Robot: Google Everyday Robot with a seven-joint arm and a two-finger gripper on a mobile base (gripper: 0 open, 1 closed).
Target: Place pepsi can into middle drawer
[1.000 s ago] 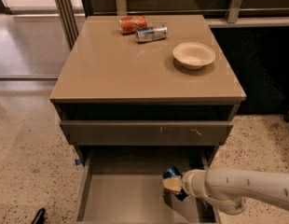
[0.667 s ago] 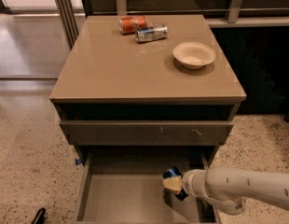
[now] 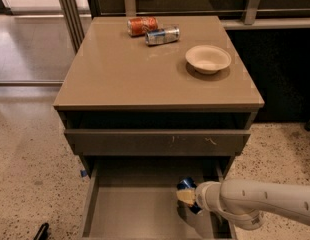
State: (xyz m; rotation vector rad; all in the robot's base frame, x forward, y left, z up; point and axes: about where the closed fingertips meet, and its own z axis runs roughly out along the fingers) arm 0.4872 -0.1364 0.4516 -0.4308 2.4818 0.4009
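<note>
From my station I see the end effector (image 3: 187,196) low at the right of the cabinet, reaching in from the right on the end of the pale arm (image 3: 265,201), and it is letting go of the pepsi can (image 3: 185,184). The can is over the right half of the open middle drawer (image 3: 135,209), near its right wall and towards the back, with a dark shadow on the drawer floor under it. What I can make out of the can is a dark blue body, glossy at the upper edge, with a pale tan pad of the end effector lying across it, so that blue shows both above and below the pad; I cannot read the logo or see the ends from here. The drawer itself is pulled well out, a flat grey-brown floor with thin low sides. Above it sits the shut upper drawer (image 3: 157,142), its front marked with small pale scratches. On the worktop (image 3: 125,69), at the back, an orange can (image 3: 142,25) and a silver can (image 3: 162,35) lie on their sides just beside each other, and a pale bowl (image 3: 208,59) stands to the right.
</note>
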